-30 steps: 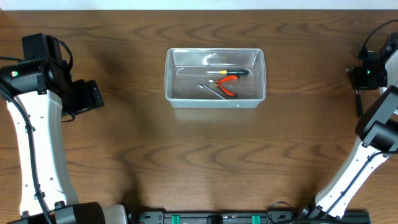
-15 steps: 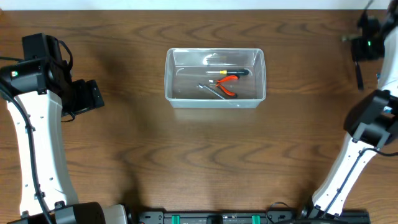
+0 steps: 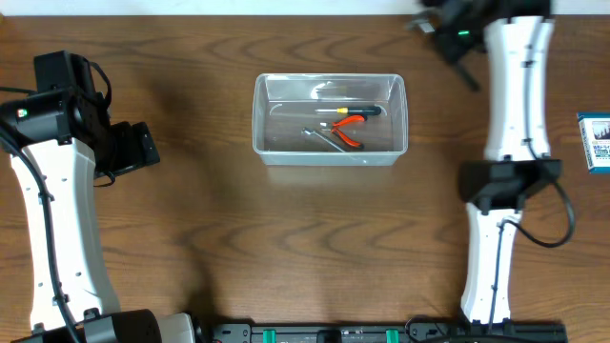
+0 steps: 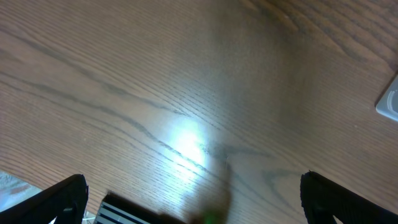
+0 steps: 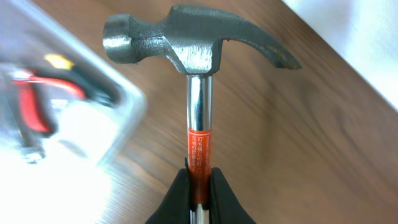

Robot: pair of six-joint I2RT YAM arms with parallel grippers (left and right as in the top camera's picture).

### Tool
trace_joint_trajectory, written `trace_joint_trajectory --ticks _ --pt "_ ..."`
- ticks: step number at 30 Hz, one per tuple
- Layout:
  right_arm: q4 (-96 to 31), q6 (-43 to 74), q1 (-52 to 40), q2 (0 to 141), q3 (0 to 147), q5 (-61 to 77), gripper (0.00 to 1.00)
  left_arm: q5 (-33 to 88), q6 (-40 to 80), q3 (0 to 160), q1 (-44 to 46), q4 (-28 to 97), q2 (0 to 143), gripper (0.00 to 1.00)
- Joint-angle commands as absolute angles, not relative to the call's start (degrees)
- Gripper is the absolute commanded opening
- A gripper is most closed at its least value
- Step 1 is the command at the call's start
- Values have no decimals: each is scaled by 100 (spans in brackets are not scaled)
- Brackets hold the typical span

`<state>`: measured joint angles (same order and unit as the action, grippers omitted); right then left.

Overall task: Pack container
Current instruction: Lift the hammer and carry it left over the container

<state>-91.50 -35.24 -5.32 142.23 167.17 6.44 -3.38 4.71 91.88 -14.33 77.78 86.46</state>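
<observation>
Container: the clear see-through plastic rectangular bin [image 3: 330, 155] with rounded corners and a rim sits on the brown wood-grain table [image 3: 286, 248], roughly mid-table left to right and toward the far side.
Inside it: red-handled pliers [image 3: 351, 131], a black-handled screwdriver [image 3: 362, 111] and a small grey metal tool [image 3: 324, 139], all lying flat on the bottom, mostly in the right half.
Bin vs right gripper: the right gripper [image 3: 443, 24] is up at the far edge of the table, a bit to the right of the bin's far right corner and not touching it.
Right gripper grip: black fingers [image 5: 180, 190] are clamped tight on the shaft of a steel claw hammer [image 5: 200, 106] with a chrome shaft and an orange label.
Hammer: in the right wrist view the head points away from the fingers. It's over bare wood, with the bin [image 5: 118, 106] blurry just to its left.
Bin vs left gripper: the left gripper [image 4: 193, 179] is way off to the left of the bin, well apart. A corner of the bin [image 4: 388, 102] just peeks in at the right edge of its view.
Left gripper grip: jaws spread wide, nothing between them, only table underneath.
Off to the side: a small blue-and-white box [image 3: 596, 143] at the table's right edge, well apart from the bin.
</observation>
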Motion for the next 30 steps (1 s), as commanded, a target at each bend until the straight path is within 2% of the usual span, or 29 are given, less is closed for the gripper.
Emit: trace_joint_trajectory --ticks 1,6,12,21,30 --pt "-9164 -3948 -1083 14090 16831 797 1 -344 504 9314 -1457 7797 8593 98" --pt "-9174 -4265 -1822 14090 16831 749 1 -344 504 9314 -1457 7795 8593 98" --pt "-9172 -4488 -2283 14090 16811 764 1 -344 504 9314 -1457 7797 8593 98" --pt "-9223 -4657 -2383 14090 16481 1363 1 -344 504 9314 -1457 7776 8593 98" --pt "-9144 -4724 -2388 14090 15727 1396 1 -344 504 9312 -1457 7769 8593 98"
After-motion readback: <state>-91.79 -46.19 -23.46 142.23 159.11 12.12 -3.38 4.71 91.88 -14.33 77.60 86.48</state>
